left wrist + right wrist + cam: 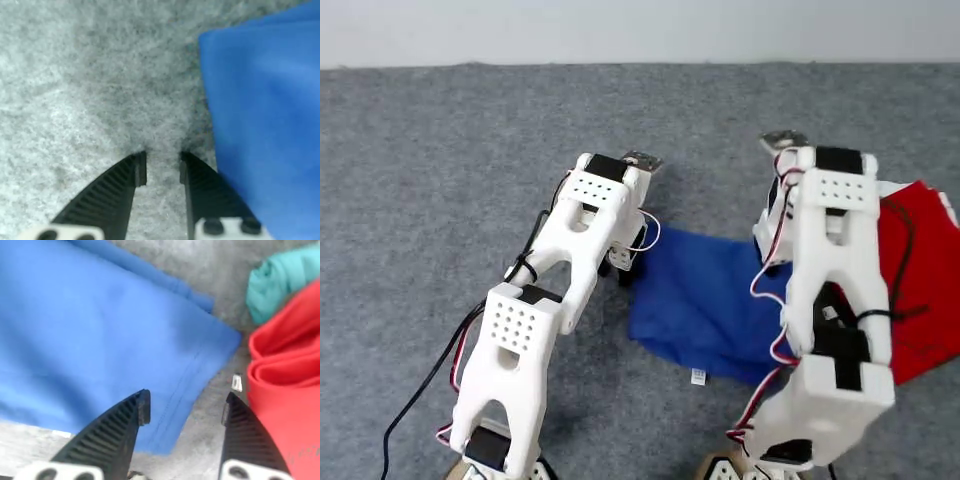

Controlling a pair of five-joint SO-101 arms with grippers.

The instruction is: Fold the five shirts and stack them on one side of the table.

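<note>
Left gripper [162,169]: jaws a little apart with a narrow gap, tips down at the grey table cover [75,80]. I see bare cover between them. The blue shirt [265,115] lies just beside one finger [205,195], on its outer side. The shirt's edge runs on ahead past that tip. I can't tell if the finger touches the cloth.

Right gripper [187,407]: jaws wide apart, hovering over a corner of the blue shirt. One finger [122,427] is over blue cloth. The hemmed corner sits in the gap between the jaws. The other finger [242,435] is over the strip of grey cover beside that corner. The red shirt [285,390] is bunched in thick folds just outside that second finger. A small white tag [237,383] sits just ahead of that tip, at the red shirt's edge. The teal shirt [280,280] lies crumpled farther ahead of the jaws, past the red one and right against it.

From the high view, the blue shirt lies spread, with some wrinkles, between the two arms. The left arm [550,300] comes down at one edge of it. The right arm [830,300] stands over its other side and hides part of it. The red shirt lies beyond the right arm, away from the left gripper. A white label [698,376] pokes out at the blue shirt's hem, back toward the arm bases.
</note>
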